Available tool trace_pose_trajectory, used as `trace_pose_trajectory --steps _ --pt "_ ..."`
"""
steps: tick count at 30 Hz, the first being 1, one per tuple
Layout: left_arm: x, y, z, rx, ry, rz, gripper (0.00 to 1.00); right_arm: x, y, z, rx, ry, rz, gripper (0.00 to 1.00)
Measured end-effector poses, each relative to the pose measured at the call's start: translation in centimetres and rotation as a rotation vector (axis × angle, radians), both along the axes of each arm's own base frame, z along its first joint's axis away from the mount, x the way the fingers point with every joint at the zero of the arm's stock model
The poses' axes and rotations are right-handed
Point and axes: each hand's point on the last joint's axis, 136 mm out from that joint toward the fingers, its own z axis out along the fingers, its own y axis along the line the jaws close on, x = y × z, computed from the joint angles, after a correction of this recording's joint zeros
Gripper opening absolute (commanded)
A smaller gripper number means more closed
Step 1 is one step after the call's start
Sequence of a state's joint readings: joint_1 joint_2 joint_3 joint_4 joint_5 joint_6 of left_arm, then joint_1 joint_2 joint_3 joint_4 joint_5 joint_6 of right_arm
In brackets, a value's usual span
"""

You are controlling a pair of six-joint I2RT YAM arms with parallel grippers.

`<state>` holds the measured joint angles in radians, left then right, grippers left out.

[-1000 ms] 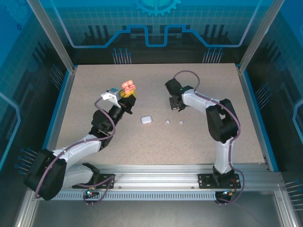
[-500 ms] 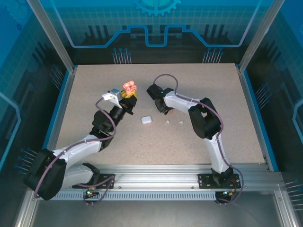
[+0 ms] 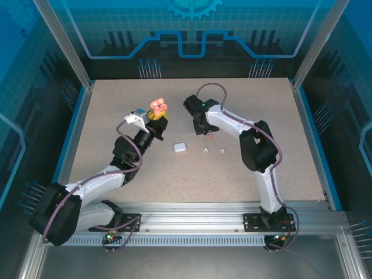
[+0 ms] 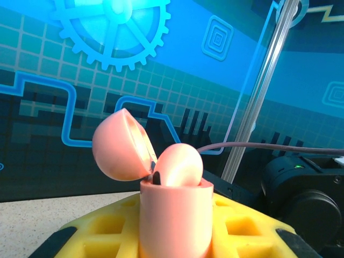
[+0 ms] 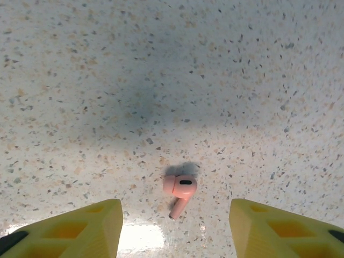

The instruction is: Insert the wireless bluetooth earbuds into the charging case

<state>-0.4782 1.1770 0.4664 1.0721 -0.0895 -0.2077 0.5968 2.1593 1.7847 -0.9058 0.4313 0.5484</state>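
Note:
My left gripper (image 3: 156, 117) is raised off the table and shut on a salmon-pink charging case (image 4: 174, 217). The case stands upright between the yellow fingers (image 4: 247, 231) with its lid (image 4: 121, 145) flipped open to the left. A pink earbud (image 4: 179, 164) sits in its mouth. My right gripper (image 3: 201, 124) hangs open just above the table. A second pink earbud (image 5: 181, 189) lies loose on the table between its yellow fingers (image 5: 80, 226), touching neither. Two white earbuds (image 3: 205, 150) (image 3: 222, 151) lie on the table nearer the arm bases.
A closed white case (image 3: 179, 147) lies on the speckled table (image 3: 261, 110) left of the white earbuds. Aluminium posts and blue panels wall the table in. The right arm's cable (image 4: 279, 146) crosses behind the pink case.
The right arm swung left toward the left gripper, then eased back a little. Its jaws went from shut to open, and the pink earbud now lies on the table beneath them. The left arm stayed still.

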Motion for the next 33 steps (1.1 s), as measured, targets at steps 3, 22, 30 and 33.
trace_pose_trajectory --steps 3,22,30,33 --pt "0.0 0.0 0.1 -0.002 -0.005 0.000 0.00 -0.1 -0.9 -0.8 0.048 0.041 -0.053 0.53" --pt "0.4 -0.2 -0.7 0.006 0.012 0.000 0.00 -0.4 -0.9 -4.8 0.088 0.147 -0.122 0.43" --pt "0.5 -0.3 -0.9 0.008 0.017 0.000 0.00 -0.4 -0.7 -4.9 0.101 0.149 -0.123 0.36" --pt "0.6 -0.3 -1.0 0.010 0.020 0.000 0.00 -0.3 -0.6 -4.9 0.104 0.149 -0.123 0.31"
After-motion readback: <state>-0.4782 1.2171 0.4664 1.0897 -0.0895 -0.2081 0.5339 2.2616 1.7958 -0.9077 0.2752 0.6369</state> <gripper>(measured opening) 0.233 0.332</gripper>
